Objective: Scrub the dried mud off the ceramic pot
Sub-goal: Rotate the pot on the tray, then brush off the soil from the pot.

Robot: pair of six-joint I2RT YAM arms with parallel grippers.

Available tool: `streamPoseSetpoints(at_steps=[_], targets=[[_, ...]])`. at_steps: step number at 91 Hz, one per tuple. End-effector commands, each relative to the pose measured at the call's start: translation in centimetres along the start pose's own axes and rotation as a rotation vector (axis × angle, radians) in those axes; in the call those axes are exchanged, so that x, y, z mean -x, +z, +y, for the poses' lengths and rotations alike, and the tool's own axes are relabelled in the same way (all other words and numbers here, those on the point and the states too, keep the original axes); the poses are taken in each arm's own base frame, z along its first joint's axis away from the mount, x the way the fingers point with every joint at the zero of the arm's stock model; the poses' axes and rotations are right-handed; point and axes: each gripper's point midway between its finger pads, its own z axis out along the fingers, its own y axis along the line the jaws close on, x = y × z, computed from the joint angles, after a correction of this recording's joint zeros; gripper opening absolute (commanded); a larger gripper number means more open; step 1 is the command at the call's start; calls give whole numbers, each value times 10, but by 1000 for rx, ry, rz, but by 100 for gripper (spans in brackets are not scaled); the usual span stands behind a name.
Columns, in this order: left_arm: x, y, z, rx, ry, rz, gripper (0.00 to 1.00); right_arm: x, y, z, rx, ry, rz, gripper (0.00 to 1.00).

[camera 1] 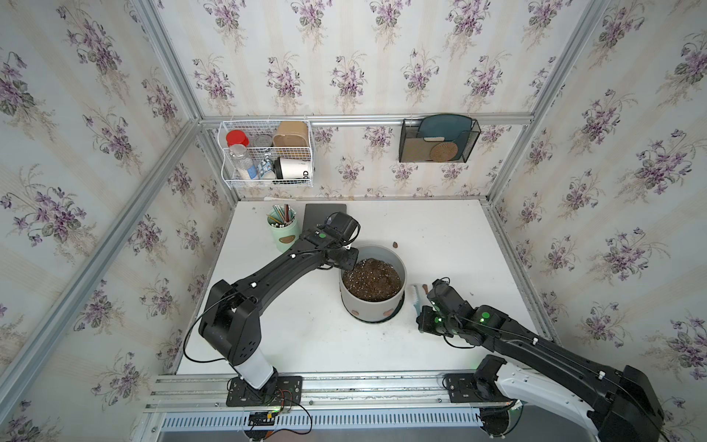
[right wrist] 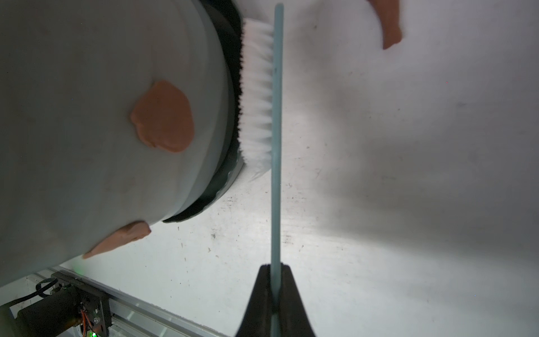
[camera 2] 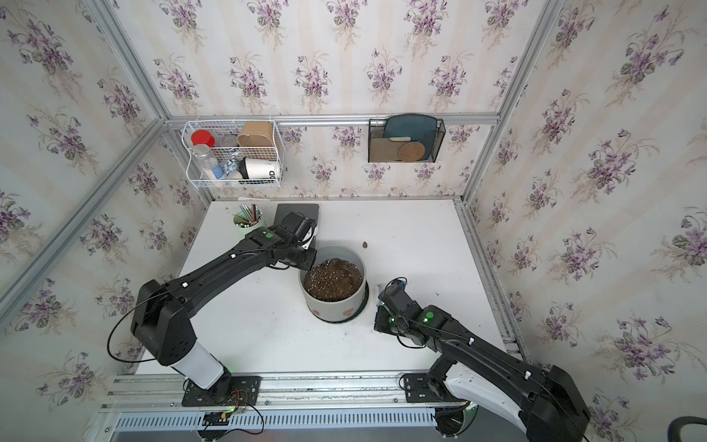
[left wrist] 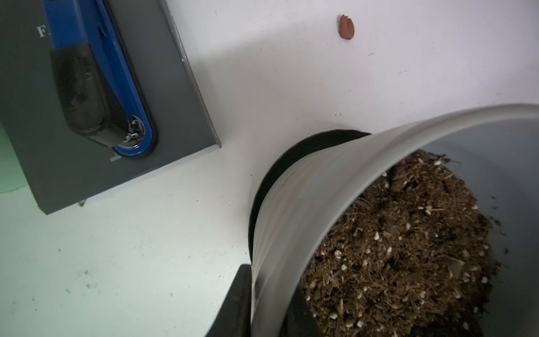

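Grey pot (right wrist: pixel 87 131) bore flat, reddish mud (right wrist: pixel 163 116) ovals.
Right gripper (right wrist: pixel 275 280) pinched a bristly brush (right wrist: pixel 256 87); left gripper (left wrist: pixel 271 306) pinched the rim (left wrist: pixel 379 140).

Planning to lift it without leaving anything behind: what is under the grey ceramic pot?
A dark round saucer sits under the ceramic pot, its rim showing around the base. The pot and saucer cover the table beneath, so anything lying there cannot be seen.

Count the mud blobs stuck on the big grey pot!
2. Both sit low on the front wall of the ceramic pot: one dried mud blob toward the robot's right, the other toward its left. The pot's back is hidden, so more may be there.
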Motion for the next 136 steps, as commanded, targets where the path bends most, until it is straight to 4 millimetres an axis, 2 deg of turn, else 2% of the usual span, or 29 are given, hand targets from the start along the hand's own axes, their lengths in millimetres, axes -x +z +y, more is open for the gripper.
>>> streamPoseSetpoints(at_steps=[1,8,27,35,61,76,102,122,136], targets=[[-1,-8,-8,-49,-15,-7,15,7,1,12,38,-39,-18,0],[-2,-11,-9,-52,-19,-2,9,6,4,18,60,-46,-3,0],[-6,-10,-7,-37,-41,18,0,-6,12,8,40,-38,39,0],[-9,-10,-8,-47,-47,21,0,-10,11,12,76,-40,43,0],[-8,-12,-14,-57,-74,16,0,-4,-4,47,240,-61,20,0],[-13,-10,-19,-48,-90,27,0,2,-13,49,256,-37,-18,0],[-20,-8,-20,-19,-78,43,0,16,-25,32,166,-19,-102,0],[-23,-9,-12,22,-76,45,0,25,-29,4,29,-10,-141,0],[-25,-10,-9,36,-74,47,0,32,-35,-4,7,1,-160,0]])
